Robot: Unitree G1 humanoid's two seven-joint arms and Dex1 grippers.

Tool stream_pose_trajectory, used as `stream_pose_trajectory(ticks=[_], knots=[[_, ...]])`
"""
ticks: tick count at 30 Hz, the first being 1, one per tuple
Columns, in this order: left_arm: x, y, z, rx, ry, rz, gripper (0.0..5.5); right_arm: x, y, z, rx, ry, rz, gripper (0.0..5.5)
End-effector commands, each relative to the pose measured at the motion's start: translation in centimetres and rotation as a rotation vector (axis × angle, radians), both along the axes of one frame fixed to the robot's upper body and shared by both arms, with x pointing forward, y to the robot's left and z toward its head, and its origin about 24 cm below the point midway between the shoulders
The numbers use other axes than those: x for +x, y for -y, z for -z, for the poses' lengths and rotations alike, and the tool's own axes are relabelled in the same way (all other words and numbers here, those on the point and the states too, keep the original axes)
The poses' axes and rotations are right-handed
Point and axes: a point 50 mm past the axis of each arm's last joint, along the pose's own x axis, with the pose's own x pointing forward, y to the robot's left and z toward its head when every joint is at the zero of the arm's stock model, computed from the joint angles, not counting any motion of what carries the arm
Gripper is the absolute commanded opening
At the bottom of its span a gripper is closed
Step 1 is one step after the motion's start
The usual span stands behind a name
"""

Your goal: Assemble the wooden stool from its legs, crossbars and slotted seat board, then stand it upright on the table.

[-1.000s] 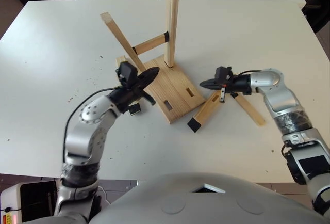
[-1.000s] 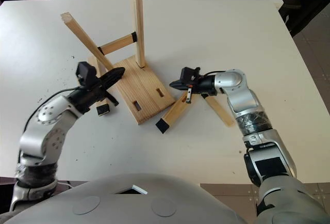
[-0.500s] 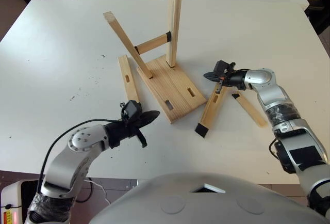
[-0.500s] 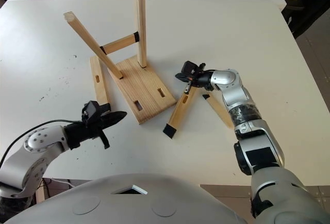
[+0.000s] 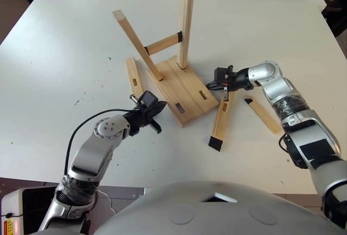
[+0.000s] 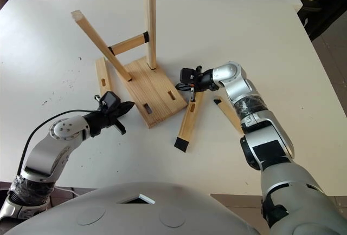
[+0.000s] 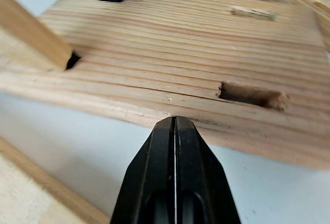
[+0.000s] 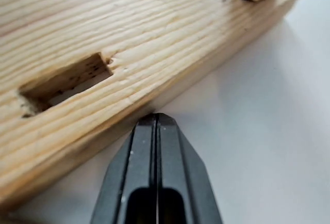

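Left of the seat board [image 5: 190,83], flat on the white bench [image 5: 65,56]: one loose leg [image 5: 132,75], just beside the board's left edge and roughly parallel to it.

In front of that loose leg, at the board's near-left edge: left gripper [image 5: 157,108], fingers pressed together, holding nothing. Tip right up against the edge in the left wrist view [image 7: 174,120], level with an empty slot [image 7: 250,96]; actual contact impossible to judge.

Seat board itself lying flat, set at a slant to the bench edge. Rising from its far-left part: a tilted leg [image 5: 135,43], leaning away to the left, foot seated in the board. At the far end of the board: a second leg [image 5: 186,26], upright. Between the two, well above the board: a crossbar [image 5: 162,44], black at its joint with the upright leg.

On the near half of the board: two open slots, side by side.

At the board's right edge: right gripper [image 5: 212,85], likewise closed and empty, tip low by the edge beside a slot [image 8: 64,82].

Just right of the board, below that gripper: a loose leg with a black end [image 5: 221,120], flat, black end toward the robot.

Further right, apart from the board: another loose stick [image 5: 264,116], flat on the bench.
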Motion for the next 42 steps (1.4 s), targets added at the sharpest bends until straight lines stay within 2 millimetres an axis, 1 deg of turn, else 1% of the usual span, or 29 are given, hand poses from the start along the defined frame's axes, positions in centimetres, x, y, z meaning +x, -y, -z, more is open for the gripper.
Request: stream_pose_trajectory(ticks=[1,5,10,15,21,24,27,29,30,32,34,36,37,38,40,42], knots=[[0.5,0.7,0.8,0.002,-0.022,-0.013,0.0,-0.3,-1.8,-0.3,0.004,-0.038,-0.126,0.02],[1.2,0.7,1.0,0.008,-0.014,-0.034,0.0,-0.5,-1.8,-0.8,-0.006,-0.068,-0.177,0.02],[2.6,0.6,0.7,0.02,0.026,-0.048,0.0,-1.1,-2.4,-0.4,-0.002,-0.09,-0.211,0.02],[2.7,0.7,0.8,0.017,0.03,-0.038,0.0,-1.8,-2.4,-0.1,0.034,-0.105,-0.195,0.02],[1.6,0.8,1.0,0.001,0.005,-0.042,0.0,-2.8,-1.5,0.1,0.081,-0.112,-0.121,0.02],[1.6,0.6,1.1,0.009,0.004,-0.043,0.0,-3.0,-0.9,0.2,0.095,-0.097,-0.073,0.02],[2.2,0.1,0.5,0.009,0.037,-0.072,0.0,-2.2,0.1,-0.8,0.139,-0.043,0.025,0.02],[2.7,-0.6,0.0,0.005,0.064,-0.109,0.0,-2.0,0.9,-1.7,0.178,-0.026,0.074,0.02],[3.0,-1.1,-0.4,0.005,0.08,-0.132,0.0,-2.0,1.5,-2.1,0.189,-0.019,0.097,0.02],[3.3,-2.0,-1.8,0.012,0.129,-0.162,0.0,-2.1,3.4,-2.9,0.199,-0.015,0.16,0.02],[3.6,-2.5,-4.0,-0.025,0.196,-0.178,0.0,-2.2,5.8,-3.9,0.227,0.009,0.26,0.02],[4.0,-3.0,-6.5,-0.073,0.279,-0.191,0.0,-2.5,8.2,-5.2,0.283,0.069,0.397,0.02],[4.1,-3.3,-7.6,-0.105,0.317,-0.208,0.0,-2.6,9.1,-5.5,0.303,0.106,0.464,0.02],[4.2,-3.4,-8.8,-0.157,0.364,-0.228,0.0,-2.7,10.0,-5.6,0.316,0.149,0.55,0.02],[3.8,-2.6,-11.3,-0.362,0.467,-0.251,0.0,-3.4,11.2,-5.1,0.335,0.216,0.746,0.02],[2.6,-1.5,-13.3,-0.575,0.555,-0.26,0.0,-4.4,11.7,-4.7,0.346,0.239,0.878,0.02]])
